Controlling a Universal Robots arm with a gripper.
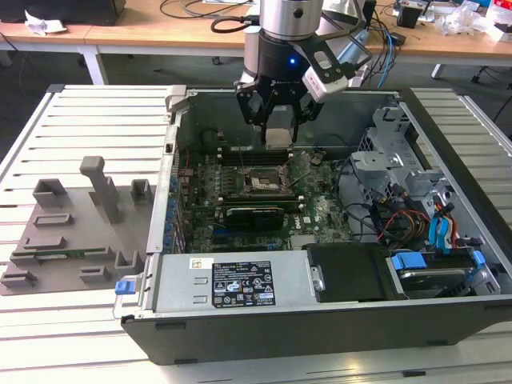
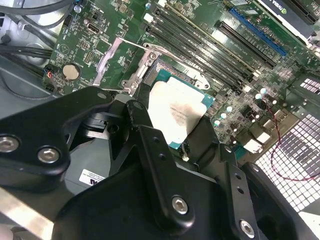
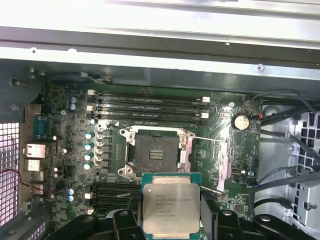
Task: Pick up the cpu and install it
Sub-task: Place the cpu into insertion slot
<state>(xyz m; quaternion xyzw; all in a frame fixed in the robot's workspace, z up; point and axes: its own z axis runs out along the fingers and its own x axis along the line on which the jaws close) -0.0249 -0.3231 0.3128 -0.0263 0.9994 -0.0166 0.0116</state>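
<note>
The hand (image 1: 278, 138) is closed on the cpu (image 1: 278, 126), gripping it by two opposite edges. That grip leaves the metal top bare and the underside free, as both wrist views show (image 3: 170, 207) (image 2: 176, 111). The cpu hangs in the air inside the open computer case (image 1: 172, 160), above the board and not yet seated.

Just beyond it lies the empty socket (image 3: 154, 155). Its hinged metal cover (image 3: 222, 161) is swung aside, so the opening is ready to take the chip. The memory slots (image 3: 150, 102) run along the socket's far side.

Outside the case, at the exterior view's left, a grey tray (image 1: 72, 232) with upright holders rests on the slatted bench (image 1: 96, 112), well apart from the hand.
</note>
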